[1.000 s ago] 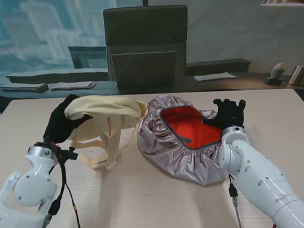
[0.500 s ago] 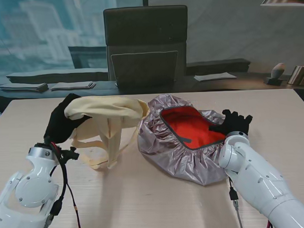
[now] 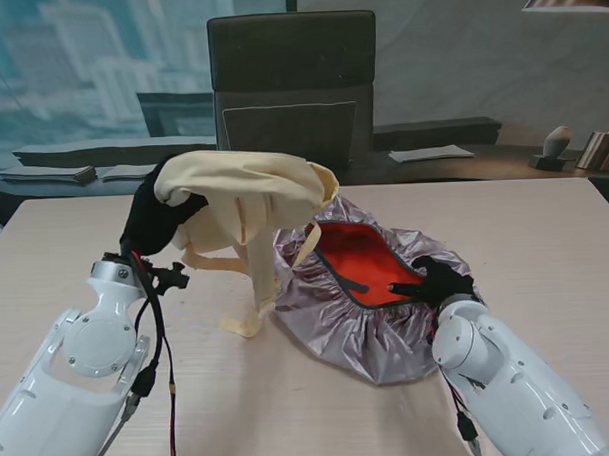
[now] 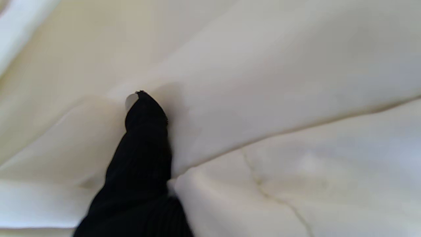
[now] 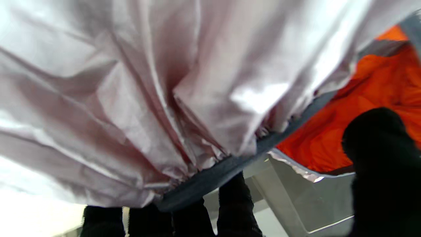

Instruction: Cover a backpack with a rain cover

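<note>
My left hand point(image 3: 156, 218), in a black glove, is shut on a cream backpack point(image 3: 251, 190) and holds it off the table, its straps point(image 3: 254, 280) hanging down. One end of the pack overlaps the far left rim of the rain cover point(image 3: 338, 322). The cover is silver outside and orange inside point(image 3: 364, 258), lying open side up on the table. My right hand point(image 3: 441, 281) is open at the cover's grey elastic rim point(image 5: 227, 169) at its near right side. In the left wrist view one black finger point(image 4: 144, 131) presses into cream backpack fabric point(image 4: 279, 98).
The wooden table point(image 3: 545, 230) stretches around both items. A black office chair point(image 3: 293, 88) stands behind the far edge. Papers point(image 3: 432, 152) and a small ornament point(image 3: 554, 144) lie on a dark desk farther back.
My left hand has lifted the backpack higher and carried it right, over the cover's edge. My right hand slid nearer to me along the cover and is open at its rim.
</note>
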